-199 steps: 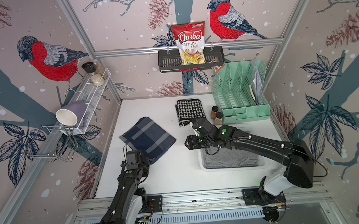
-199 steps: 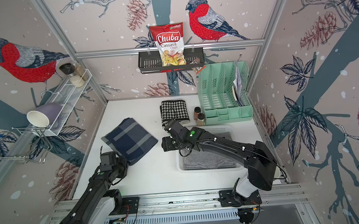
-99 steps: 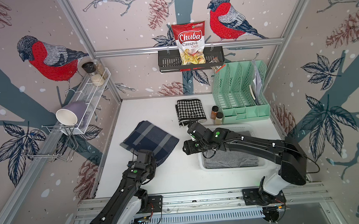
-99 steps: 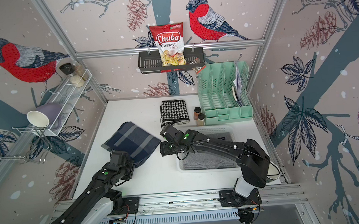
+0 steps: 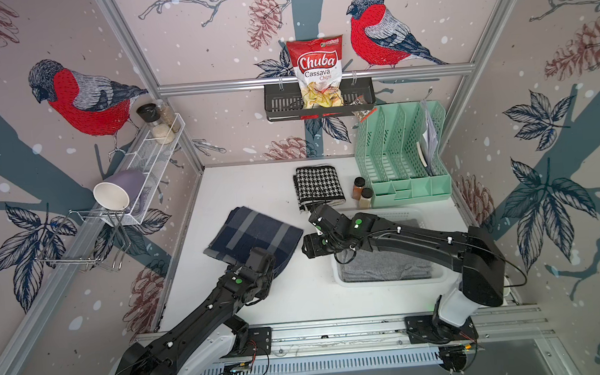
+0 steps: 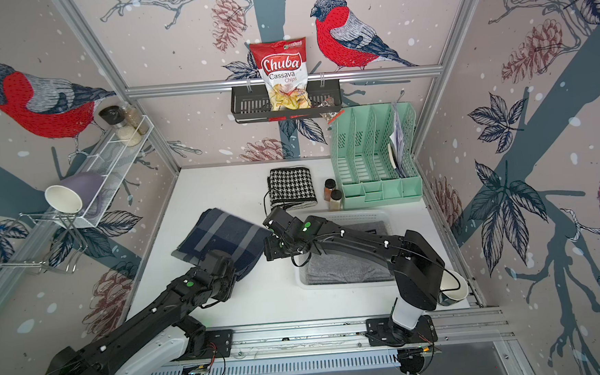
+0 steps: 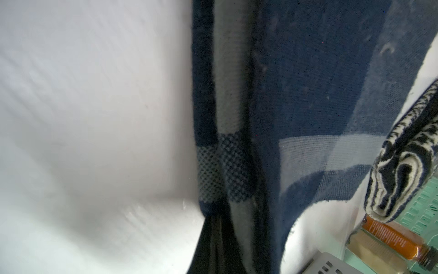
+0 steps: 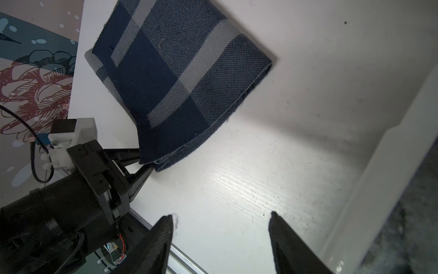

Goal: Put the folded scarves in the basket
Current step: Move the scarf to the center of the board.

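One corner of the scarf (image 5: 255, 235) is clamped in the left pincer (image 8: 145, 163); the rest lies on the table (image 5: 298, 299), near the basket (image 5: 386, 282). Right pincer (image 8: 221, 214) gapes wide, empty. Soft, light, floppy cloth: gripping a second corner would likely hold the fold.

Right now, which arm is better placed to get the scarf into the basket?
Left. The left gripper is shut on a corner of the scarf; the right gripper hangs open and empty near the basket.

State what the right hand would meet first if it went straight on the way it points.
Likely the bare white table, just short of the navy checked scarf the left hand grips; depth is unclear.
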### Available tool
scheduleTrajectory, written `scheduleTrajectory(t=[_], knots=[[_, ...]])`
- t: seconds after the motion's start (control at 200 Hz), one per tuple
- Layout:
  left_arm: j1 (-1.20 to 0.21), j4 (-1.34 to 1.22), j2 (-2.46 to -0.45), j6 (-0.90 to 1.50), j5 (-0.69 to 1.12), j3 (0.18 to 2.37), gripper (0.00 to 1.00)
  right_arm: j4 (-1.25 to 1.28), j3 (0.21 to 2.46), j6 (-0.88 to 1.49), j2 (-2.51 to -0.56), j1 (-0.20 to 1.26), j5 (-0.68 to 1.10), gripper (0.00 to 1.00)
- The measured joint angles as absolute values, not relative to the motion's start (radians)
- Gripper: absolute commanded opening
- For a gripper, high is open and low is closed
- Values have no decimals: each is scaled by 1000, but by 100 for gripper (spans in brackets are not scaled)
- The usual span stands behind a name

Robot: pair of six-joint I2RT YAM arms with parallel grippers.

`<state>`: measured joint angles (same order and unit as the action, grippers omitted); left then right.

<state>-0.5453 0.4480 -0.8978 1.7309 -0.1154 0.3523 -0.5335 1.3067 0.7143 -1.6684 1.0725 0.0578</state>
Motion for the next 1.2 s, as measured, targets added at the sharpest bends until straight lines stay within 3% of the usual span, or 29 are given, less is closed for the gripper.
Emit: scheduleTrajectory(t=[0.845, 0.95, 1.005, 1.06, 1.2], knots=[[-704, 302, -1169, 1724, -105, 491, 0, -538, 1331, 813, -1712, 1014, 59, 72], [-704, 263, -1174, 1674, -103, 506, 34, -538, 1336, 815, -1728, 1011, 59, 72], [-705, 253, -1169, 1645, -96, 511, 45, -539, 1336, 818, -1734, 1008, 59, 72], [-706, 253, -1161, 1627, -86, 522, 50, -539, 1337, 821, -1737, 1004, 59, 72], [-714, 271, -1123, 1576, -80, 557, 52, -542, 1361, 836, -1747, 994, 59, 73]])
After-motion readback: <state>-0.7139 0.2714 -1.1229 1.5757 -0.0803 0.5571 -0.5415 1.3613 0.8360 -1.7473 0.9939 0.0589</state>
